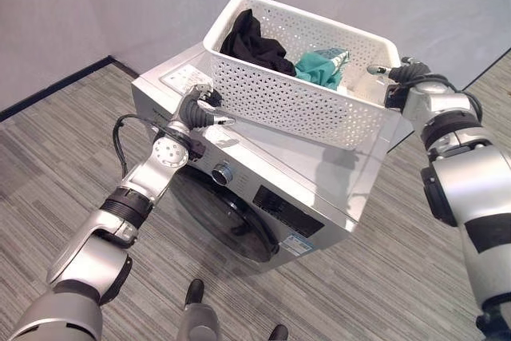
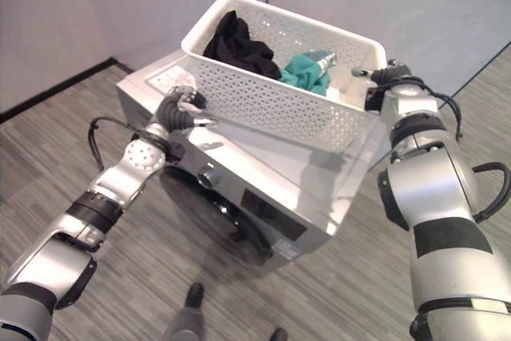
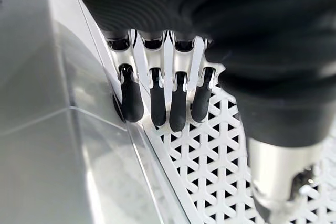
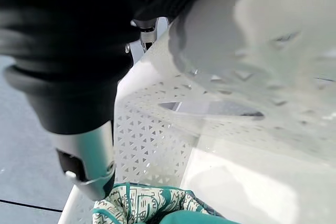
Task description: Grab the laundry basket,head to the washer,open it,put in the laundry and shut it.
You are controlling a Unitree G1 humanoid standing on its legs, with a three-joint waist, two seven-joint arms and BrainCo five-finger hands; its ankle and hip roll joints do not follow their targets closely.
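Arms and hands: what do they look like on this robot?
Both arms are silver-grey rounded segments with black bands and joints. The left hand and right hand wear dark ribbed covers; the fingers are silver with dark tips. Black cables loop beside each forearm.

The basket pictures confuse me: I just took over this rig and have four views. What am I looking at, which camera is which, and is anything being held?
The two wide pictures come from the robot's head, looking down; the two close ones come from cameras on its wrists. The silver arms belong to a humanoid robot. Its left hand and right hand are open at opposite ends of a white perforated laundry basket. The basket sits over the top of a silver washer, tilted; whether it rests there I cannot tell. Inside lie a black garment and a teal patterned garment. The washer's round door looks closed. In the left wrist view, the fingers are near the basket's wall. In the right wrist view, the thumb reaches inside the basket.
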